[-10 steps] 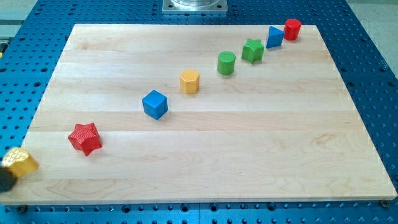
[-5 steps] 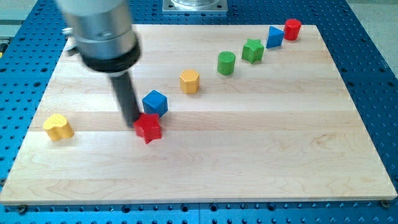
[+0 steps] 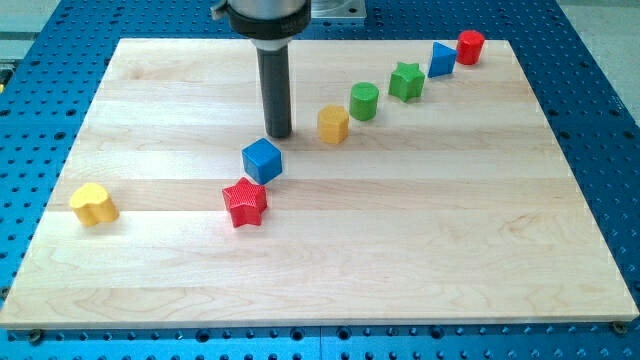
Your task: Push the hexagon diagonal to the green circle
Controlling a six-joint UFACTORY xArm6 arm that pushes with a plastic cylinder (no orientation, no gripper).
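The orange hexagon [image 3: 333, 124] sits near the board's middle top, just below and left of the green circle [image 3: 364, 102], nearly touching it. My tip [image 3: 279, 134] stands on the board left of the hexagon, a short gap away, and just above the blue cube [image 3: 262, 160]. The rod rises to the view's top.
A red star [image 3: 245, 202] lies below the blue cube. A yellow heart [image 3: 93, 204] is at the left. A green star [image 3: 406, 81], a blue block [image 3: 442, 59] and a red cylinder [image 3: 470, 46] run toward the top right corner. The wooden board [image 3: 400, 250] lies on a blue perforated table.
My tip moved from beside the red star up and right to the hexagon's left. The hexagon slid right and slightly up, closer to the green circle. The blue cube shifted a little right.
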